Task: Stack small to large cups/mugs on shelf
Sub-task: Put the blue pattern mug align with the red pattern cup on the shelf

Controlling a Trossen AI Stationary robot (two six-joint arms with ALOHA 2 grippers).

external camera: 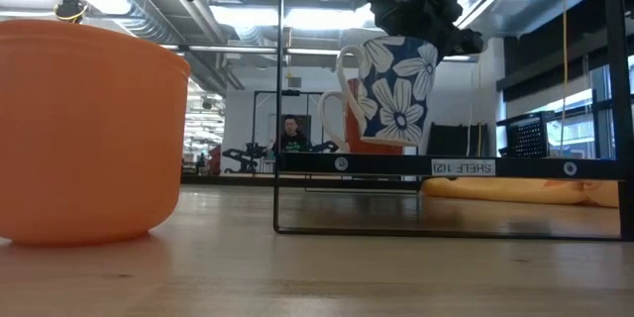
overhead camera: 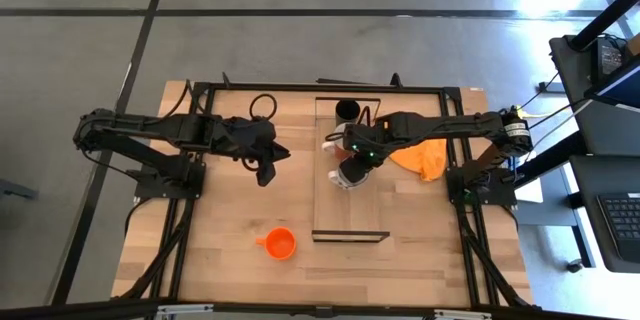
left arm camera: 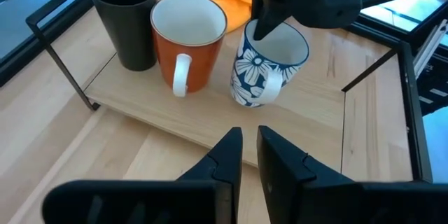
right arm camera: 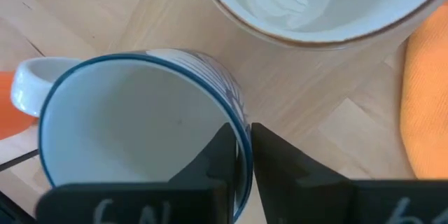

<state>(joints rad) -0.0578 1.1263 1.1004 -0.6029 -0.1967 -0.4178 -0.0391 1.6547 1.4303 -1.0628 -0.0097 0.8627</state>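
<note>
Three cups stand in a row on the light-wood shelf (left arm camera: 210, 122): a black tumbler (left arm camera: 126, 17) at its far end, then an orange mug with a white inside and handle (left arm camera: 189, 42), then a white mug with blue flowers (left arm camera: 269, 66). My right gripper (right arm camera: 241, 157) reaches down from above and is shut on the flowered mug. An orange cup (overhead camera: 280, 244) rests on its base on the tabletop left of the shelf's near end. My left gripper (left arm camera: 250, 150) hovers left of the shelf, shut and holding nothing. My right gripper pinches the flowered mug's rim (right arm camera: 241, 129) on the side away from its handle (right arm camera: 28, 84), one finger inside the mug and one outside. The fingers point steeply down from above. The mug sits slightly tilted; I cannot tell whether its base touches the shelf board.
An orange cloth (overhead camera: 425, 158) lies on the table right of the shelf, under my right arm. The shelf's thin black frame (external camera: 278, 99) rises around the board. The near half of the board (overhead camera: 350, 210) is bare wood.
</note>
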